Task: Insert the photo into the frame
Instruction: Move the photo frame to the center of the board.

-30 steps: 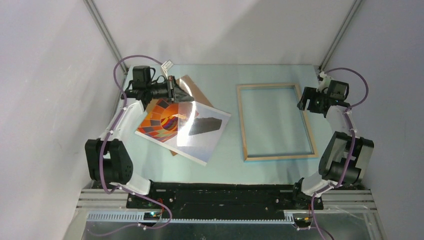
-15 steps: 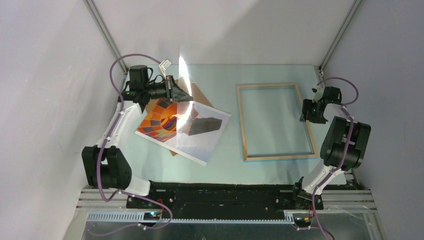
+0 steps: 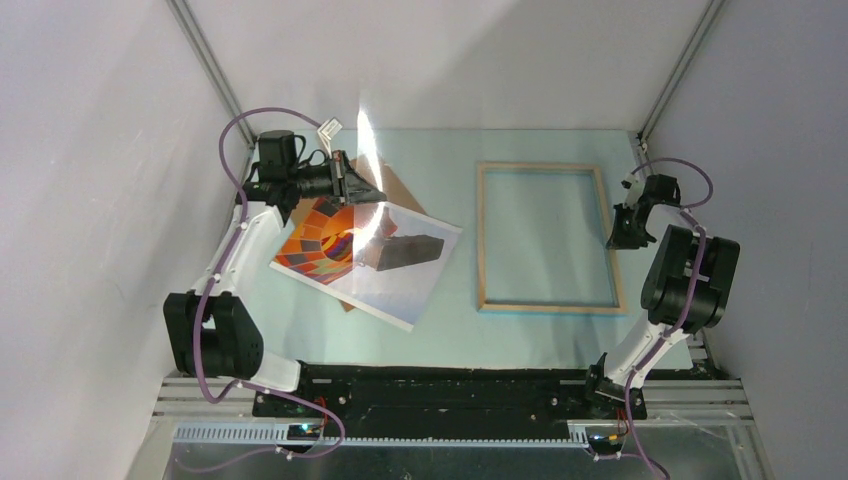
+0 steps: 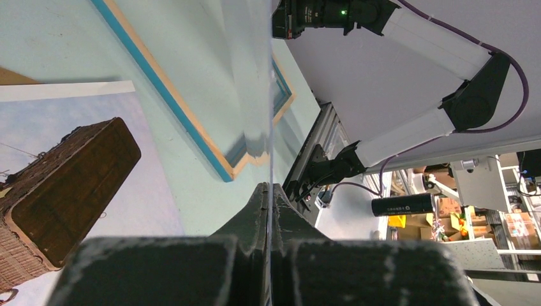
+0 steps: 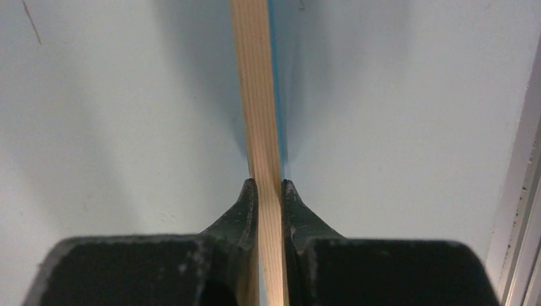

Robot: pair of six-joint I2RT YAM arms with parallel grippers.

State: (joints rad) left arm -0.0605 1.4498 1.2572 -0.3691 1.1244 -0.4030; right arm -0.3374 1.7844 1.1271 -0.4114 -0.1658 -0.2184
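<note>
The pale green table carries everything. The frame is on it with the light wood side up and a line of blue showing along its lower edge. It serves here as the marker for the rest.

Just to the left of the frame, apart from it, the photo lies face up and askew, with the balloon's basket nearer the frame than its orange panels. A brown backing board sticks out from under the photo's far edge, on the side away from the frame.

Above the photo's right part, what looks like a clear pane is held roughly level; in the overhead view it shows only as a streak of glare.

The left gripper is pinched tight on that pane's edge. The right gripper is clamped narrow on the frame's right rail, one finger on each side of the wood.
</note>
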